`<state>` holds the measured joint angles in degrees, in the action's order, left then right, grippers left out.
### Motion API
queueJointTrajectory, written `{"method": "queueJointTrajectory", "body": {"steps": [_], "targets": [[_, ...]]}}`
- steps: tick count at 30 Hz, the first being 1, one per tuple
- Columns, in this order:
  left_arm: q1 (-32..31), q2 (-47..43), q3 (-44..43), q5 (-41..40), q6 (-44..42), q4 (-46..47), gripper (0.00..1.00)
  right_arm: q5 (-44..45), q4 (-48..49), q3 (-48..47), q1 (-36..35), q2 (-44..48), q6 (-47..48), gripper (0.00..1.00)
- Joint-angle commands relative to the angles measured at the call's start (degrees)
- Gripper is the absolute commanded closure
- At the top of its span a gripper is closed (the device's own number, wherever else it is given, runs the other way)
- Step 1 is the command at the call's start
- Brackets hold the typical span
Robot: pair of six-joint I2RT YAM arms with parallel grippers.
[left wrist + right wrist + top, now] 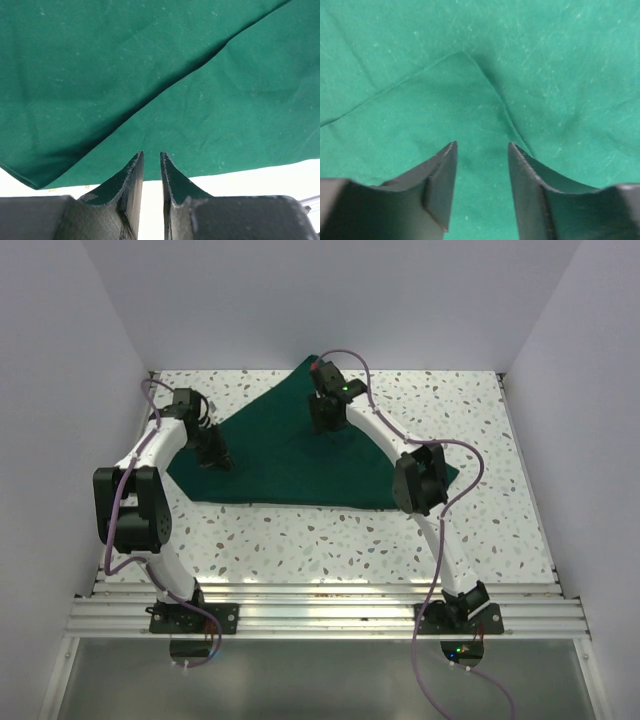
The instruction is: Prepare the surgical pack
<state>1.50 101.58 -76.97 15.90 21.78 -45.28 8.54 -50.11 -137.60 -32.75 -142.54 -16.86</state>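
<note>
The left gripper is nearly closed: only a thin slit is left between its jaws, and nothing is seen held in it. It is poised just inside the near-left edge of the drape, with green cloth showing under the fingertips. Ahead of it, a fold edge is seen running diagonally across the cloth.

The right gripper is partly open, with a clear gap between its jaws and nothing in it. It is held over the middle of the drape, towards the far edge of the worktop. A folded-over corner lies just ahead of its fingers.

The drape is spread flat as a folded, roughly triangular shape. One point reaches to the far edge, one towards the left edge and one towards the right edge. The near strip of the worktop is left uncovered.

The step in hand is judged to be the folding or wrapping of the drape, with a layer already turned over. For the next move, a free edge or corner would probably have to be pinched. The right jaws would need lowering onto the folded corner, and the left jaws opening before the hem is taken.

No tray, gauze, scissors or forceps are seen in any view. Whether they are covered by the cloth cannot be told. Contact between either gripper and the cloth cannot be made out.
</note>
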Motion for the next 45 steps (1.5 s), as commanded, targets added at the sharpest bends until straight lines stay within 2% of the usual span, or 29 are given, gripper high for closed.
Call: {"method": "queueJointTrajectory", "body": {"steps": [1,4,5,8,10,13,16,20,28,32,40,45], "targets": [[0.5,0.3,0.5,1.6,-1.4,1.7,0.77,-5.7,1.9,1.6,0.0,3.8,-1.9,0.53],[0.5,0.3,1.4,1.5,-1.7,1.8,0.77,-7.7,1.4,-1.0,0.4,1.7,-3.6,0.63],[0.5,0.3,1.6,1.5,-1.8,1.8,0.77,-8.1,1.5,-1.6,0.7,1.5,-4.3,0.71],[0.5,0.2,2.4,1.6,-2.0,1.6,0.77,-9.6,2.5,-1.7,1.9,1.6,-6.3,0.83],[0.5,-0.4,3.1,1.5,-2.1,1.6,0.77,-12.6,3.9,-0.5,2.8,2.3,-6.9,0.88],[0.5,-0.9,3.3,1.2,-2.2,1.6,0.78,-20.3,6.9,0.9,3.1,0.8,-7.5,0.90],[0.5,-1.0,3.0,1.1,-2.3,1.2,0.78,-23.4,8.9,1.1,3.0,-1.6,-9.7,0.96],[0.5,-1.5,3.1,1.8,-2.1,0.9,0.78,-22.7,15.6,6.2,3.0,-1.3,-10.3,0.96],[0.6,-3.6,11.3,4.3,-0.3,3.9,0.79,-23.1,22.7,7.0,4.1,-5.6,-13.0,0.97],[0.7,-3.1,12.3,2.4,-1.0,4.0,0.79,-21.8,20.7,1.1,5.5,-9.9,-14.8,0.98],[0.8,-3.8,8.7,0.1,-1.2,2.1,0.79,-21.0,19.3,0.4,6.6,-12.1,-16.1,0.98],[2.7,-3.1,11.7,-2.3,-1.4,2.9,0.76,-22.9,17.2,-0.5,7.8,-11.5,-17.0,0.98]]}}
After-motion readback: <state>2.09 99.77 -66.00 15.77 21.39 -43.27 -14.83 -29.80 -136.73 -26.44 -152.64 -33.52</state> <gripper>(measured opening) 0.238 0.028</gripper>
